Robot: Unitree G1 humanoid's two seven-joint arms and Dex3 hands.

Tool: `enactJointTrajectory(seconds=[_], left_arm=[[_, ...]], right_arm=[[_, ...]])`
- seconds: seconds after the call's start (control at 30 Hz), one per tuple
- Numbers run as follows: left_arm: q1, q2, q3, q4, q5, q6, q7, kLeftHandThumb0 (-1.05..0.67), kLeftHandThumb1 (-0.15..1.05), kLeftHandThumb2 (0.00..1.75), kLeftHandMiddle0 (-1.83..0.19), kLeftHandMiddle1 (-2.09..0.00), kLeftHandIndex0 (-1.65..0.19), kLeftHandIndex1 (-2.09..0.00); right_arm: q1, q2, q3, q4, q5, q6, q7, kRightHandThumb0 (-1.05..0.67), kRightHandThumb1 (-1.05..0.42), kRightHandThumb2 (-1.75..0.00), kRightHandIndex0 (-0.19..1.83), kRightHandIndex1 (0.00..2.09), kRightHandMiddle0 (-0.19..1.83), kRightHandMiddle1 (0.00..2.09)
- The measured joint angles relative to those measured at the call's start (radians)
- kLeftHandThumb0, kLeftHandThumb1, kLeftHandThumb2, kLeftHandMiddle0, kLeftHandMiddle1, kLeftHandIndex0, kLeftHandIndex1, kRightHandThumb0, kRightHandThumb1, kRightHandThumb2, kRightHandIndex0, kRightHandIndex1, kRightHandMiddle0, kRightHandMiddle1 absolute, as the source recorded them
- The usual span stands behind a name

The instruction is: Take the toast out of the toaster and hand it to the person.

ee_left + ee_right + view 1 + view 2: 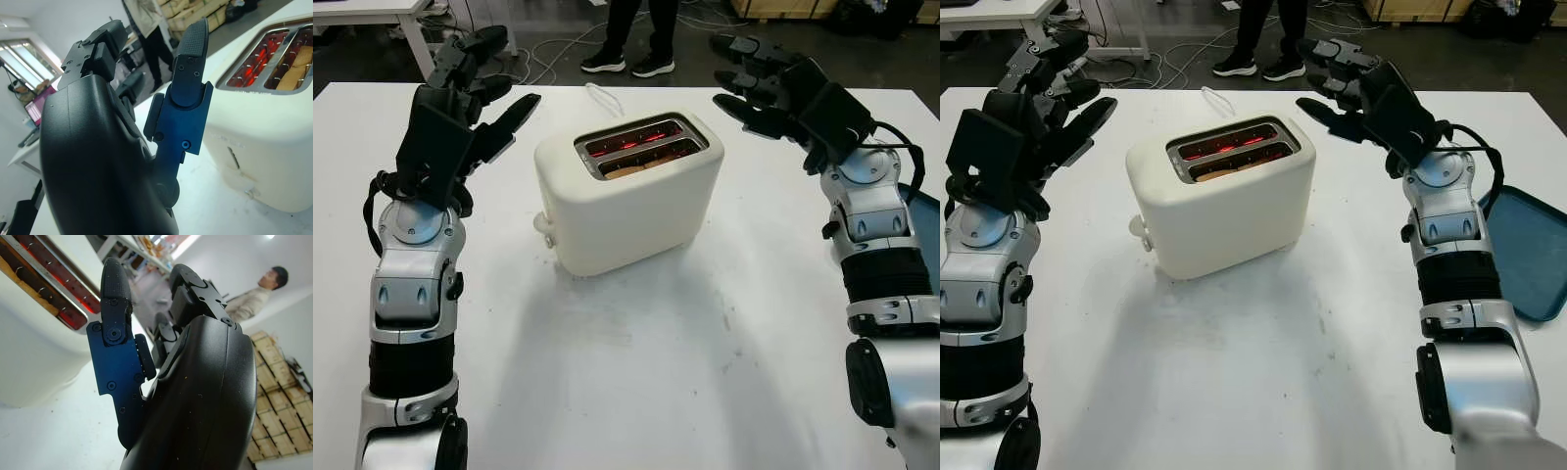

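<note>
A cream two-slot toaster (626, 191) stands mid-table, its slots glowing red. A slice of toast (636, 166) sits sunk in the nearer slot, its brown top edge just visible; it also shows as toast (299, 63) in the left wrist view. My left hand (484, 83) is raised above the table to the left of the toaster, open and holding nothing. My right hand (754, 83) is raised to the right of the toaster at about the same height, open too. A person (631, 34) stands beyond the far table edge, legs and black shoes in view.
The white table (636, 372) stretches wide in front of the toaster. A blue tray (1528, 255) lies at the right edge beside my right forearm. The toaster's white cord (602, 98) runs toward the far edge. Cables lie on the floor behind.
</note>
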Motion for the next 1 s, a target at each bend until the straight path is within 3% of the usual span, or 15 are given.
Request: enactJointTrajectory(seconds=[1.0], left_arm=[[0.000, -0.001, -0.002, 0.000, 0.000, 0.000, 0.001, -0.50, 0.92, 0.06, 0.00, -0.91, -0.10, -0.61]], right_arm=[[0.002, 0.000, 0.002, -0.005, -0.001, 0.009, 0.000, -0.61, -0.92, -0.30, 0.40, 0.02, 0.40, 0.01]])
